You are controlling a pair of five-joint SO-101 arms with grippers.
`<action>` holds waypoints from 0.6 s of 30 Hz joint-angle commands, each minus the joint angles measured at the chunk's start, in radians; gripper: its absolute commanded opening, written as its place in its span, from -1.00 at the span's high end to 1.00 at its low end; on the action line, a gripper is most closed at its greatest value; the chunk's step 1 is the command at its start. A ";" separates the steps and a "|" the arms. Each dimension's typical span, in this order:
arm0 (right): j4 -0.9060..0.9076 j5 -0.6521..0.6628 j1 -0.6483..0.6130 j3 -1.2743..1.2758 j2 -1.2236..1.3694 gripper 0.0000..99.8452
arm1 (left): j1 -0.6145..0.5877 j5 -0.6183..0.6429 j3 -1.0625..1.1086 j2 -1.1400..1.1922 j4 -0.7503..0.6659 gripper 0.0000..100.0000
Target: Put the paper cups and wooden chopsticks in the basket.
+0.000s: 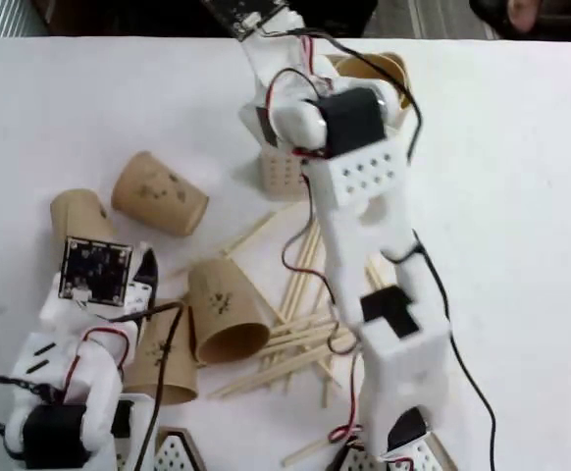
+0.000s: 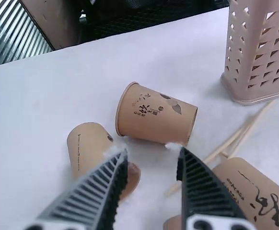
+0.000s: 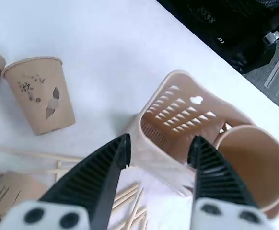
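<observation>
Ridged black fingers of the left tool stand spread apart with nothing held between them. Just beyond their tips a paper cup lies on its side on the white bench. A second cup lies tipped over right beside one finger and is partly hidden behind it. A third cup lies close by the other finger. Past the paper cup, a few wooden chopsticks lie flat on the bench, running toward the foot of the basket. The basket stands upright, well beyond this tool.

The right tool is also spread wide and grips nothing. It hangs over the basket, whose open top lies below the gap between its fingers, a little to the side of one of them. A fourth cup sits against the side of the basket away from the loose sticks, with its mouth open toward the tool. I cannot tell whether it stands inside part of the basket or just touches it.

From above, most of the chopsticks lie in a crossed heap beside the right arm, between the basket and the arm's base. A fifth cup lies on its side next to the left arm, touching the third cup.
</observation>
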 commanded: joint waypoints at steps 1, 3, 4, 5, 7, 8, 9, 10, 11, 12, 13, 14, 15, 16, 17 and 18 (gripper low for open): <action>0.007 -0.003 -0.030 0.201 -0.203 0.59 | 0.010 -0.072 -0.123 0.016 0.058 0.62; 0.005 -0.003 -0.036 0.347 -0.306 0.59 | 0.005 -0.135 -0.166 0.018 0.094 0.62; 0.005 -0.003 -0.042 0.414 -0.357 0.59 | 0.005 -0.150 -0.184 0.018 0.110 0.62; 0.005 -0.003 -0.045 0.482 -0.406 0.59 | 0.005 -0.164 -0.203 0.018 0.129 0.62; 0.005 -0.002 -0.051 0.621 -0.501 0.59 | 0.005 -0.195 -0.235 0.018 0.173 0.62; 0.005 -0.002 -0.054 0.700 -0.549 0.59 | 0.005 -0.212 -0.249 0.018 0.193 0.62; 0.005 -0.002 -0.065 0.779 -0.596 0.59 | 0.004 -0.224 -0.256 0.018 0.212 0.62; 0.005 -0.002 -0.082 0.867 -0.642 0.59 | 0.004 -0.233 -0.265 0.018 0.230 0.62; 0.004 -0.002 -0.101 0.954 -0.688 0.59 | -0.001 -0.242 -0.272 0.018 0.247 0.63; 0.004 -0.002 -0.127 1.042 -0.736 0.59 | -0.018 -0.249 -0.276 0.018 0.258 0.62; -0.002 -0.002 -0.154 1.122 -0.785 0.59 | -0.041 -0.253 -0.279 0.018 0.261 0.62; -0.007 -0.002 -0.183 1.198 -0.834 0.59 | -0.070 -0.253 -0.281 0.018 0.256 0.62; -0.018 0.000 -0.209 1.270 -0.885 0.59 | -0.099 -0.253 -0.281 0.018 0.256 0.62; -0.035 0.000 -0.240 1.339 -0.937 0.59 | -0.127 -0.253 -0.279 0.018 0.256 0.62; -0.058 0.000 -0.269 1.409 -0.989 0.59 | -0.147 -0.255 -0.276 0.018 0.255 0.62; -0.082 0.000 -0.295 1.471 -1.040 0.59 | -0.162 -0.261 -0.273 0.018 0.255 0.62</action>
